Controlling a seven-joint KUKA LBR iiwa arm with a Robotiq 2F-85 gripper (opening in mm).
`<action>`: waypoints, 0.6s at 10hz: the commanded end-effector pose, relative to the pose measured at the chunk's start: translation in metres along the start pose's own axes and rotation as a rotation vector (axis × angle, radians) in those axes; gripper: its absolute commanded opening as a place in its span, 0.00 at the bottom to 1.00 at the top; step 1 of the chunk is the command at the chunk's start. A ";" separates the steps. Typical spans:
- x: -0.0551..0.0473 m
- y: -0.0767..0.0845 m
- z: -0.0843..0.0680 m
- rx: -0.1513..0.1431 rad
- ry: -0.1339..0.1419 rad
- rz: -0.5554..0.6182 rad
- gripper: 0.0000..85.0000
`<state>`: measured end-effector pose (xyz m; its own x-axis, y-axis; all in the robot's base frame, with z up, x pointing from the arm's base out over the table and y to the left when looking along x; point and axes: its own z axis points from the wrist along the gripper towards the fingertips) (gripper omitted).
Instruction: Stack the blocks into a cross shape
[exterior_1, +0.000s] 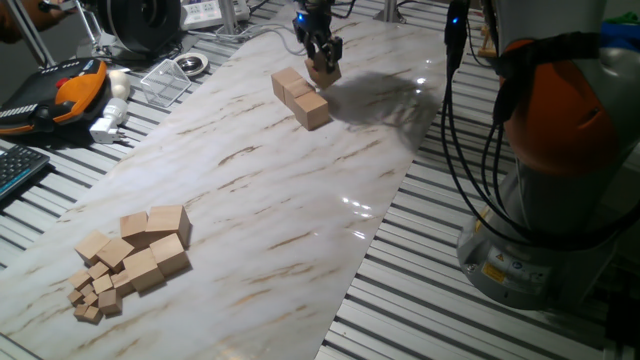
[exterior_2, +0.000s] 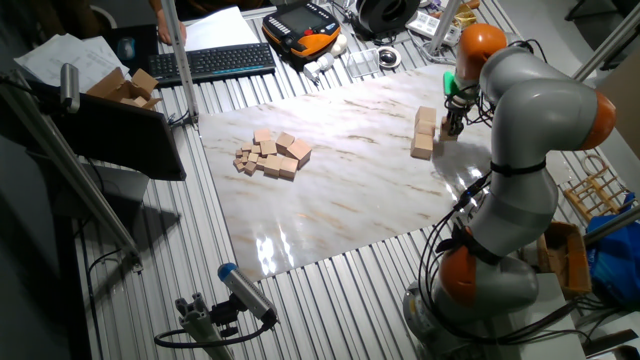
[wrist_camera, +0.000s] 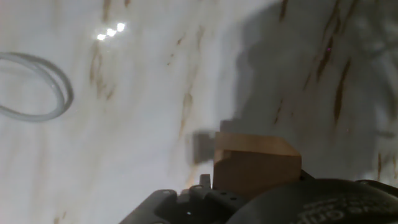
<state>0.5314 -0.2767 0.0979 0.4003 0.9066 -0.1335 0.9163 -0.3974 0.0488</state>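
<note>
Three tan wooden blocks (exterior_1: 301, 96) lie in a row touching each other at the far end of the marbled board (exterior_1: 300, 210); the row also shows in the other fixed view (exterior_2: 425, 133). My gripper (exterior_1: 323, 66) is just right of the row's far end, low over the board. It is shut on another tan block (exterior_1: 324, 74). In the hand view that block (wrist_camera: 255, 163) sits close under the hand, above the board and its own shadow. In the other fixed view the gripper (exterior_2: 451, 124) is beside the row and the held block shows.
A pile of loose blocks (exterior_1: 150, 245) with tinier cubes (exterior_1: 92, 300) lies at the board's near left, and shows in the other fixed view (exterior_2: 272, 155). A clear box (exterior_1: 165, 80), an orange pendant (exterior_1: 75, 88) and a keyboard (exterior_1: 15, 170) lie off the board. The arm's base (exterior_1: 540, 200) stands to the right.
</note>
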 end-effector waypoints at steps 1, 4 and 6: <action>0.001 -0.001 0.003 -0.001 0.003 0.013 0.00; 0.000 0.000 0.005 0.014 0.022 0.023 0.00; 0.002 0.000 0.008 0.020 0.031 0.015 0.00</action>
<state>0.5323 -0.2761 0.0896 0.4135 0.9050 -0.1002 0.9104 -0.4127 0.0297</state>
